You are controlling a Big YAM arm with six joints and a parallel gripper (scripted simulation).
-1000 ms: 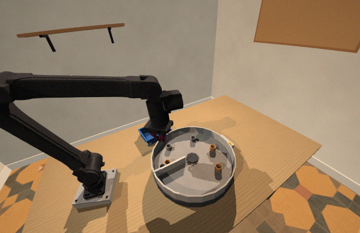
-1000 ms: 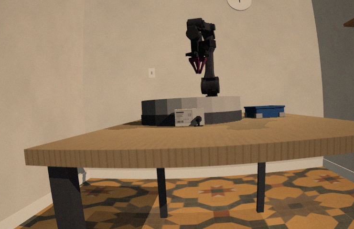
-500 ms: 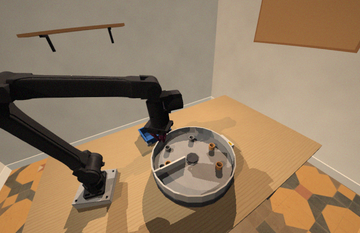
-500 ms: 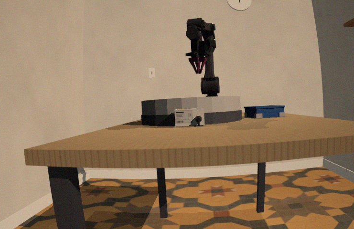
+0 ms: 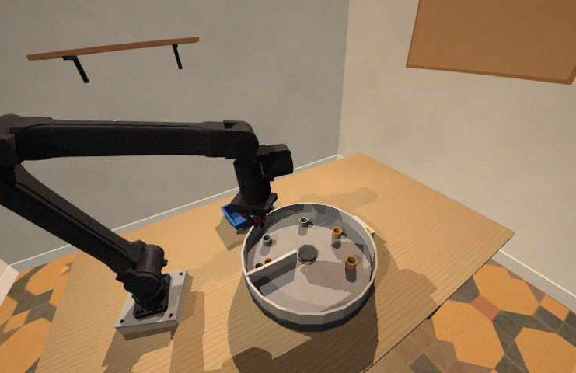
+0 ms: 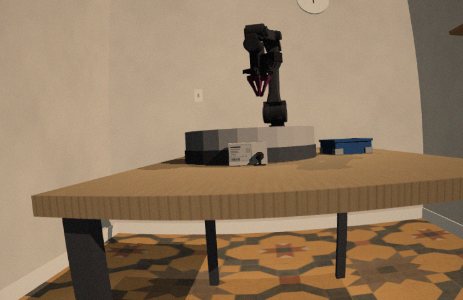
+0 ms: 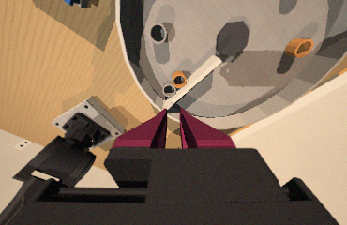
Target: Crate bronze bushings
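Note:
My gripper [image 5: 259, 225] [image 6: 260, 95] [image 7: 173, 112] is slightly open and empty, high over the edge of the turning table [image 5: 315, 317] [image 6: 226, 139] [image 7: 195, 25]. On the table stand three bronze bushings: one [image 5: 336, 233] at the back right, one [image 5: 351, 263] [image 7: 294, 49] at the right, and one [image 5: 268, 261] [image 7: 179, 73] beside the fence, partly hidden in the top view. A steel bushing [image 5: 258, 265] [image 7: 167, 84] stands close to that last one. Two more steel bushings [image 5: 303, 221] [image 5: 267, 240] stand farther round. The blue crate [image 5: 230, 215] [image 6: 348, 145] is partly hidden by my gripper.
A pale fence [image 5: 273, 263] [image 7: 195, 81] runs from the table's wall towards its dark hub [image 5: 308, 252] [image 7: 233, 39]. A raised wall surrounds the turning table. A white box [image 6: 239, 154] with a label stands against its outer side.

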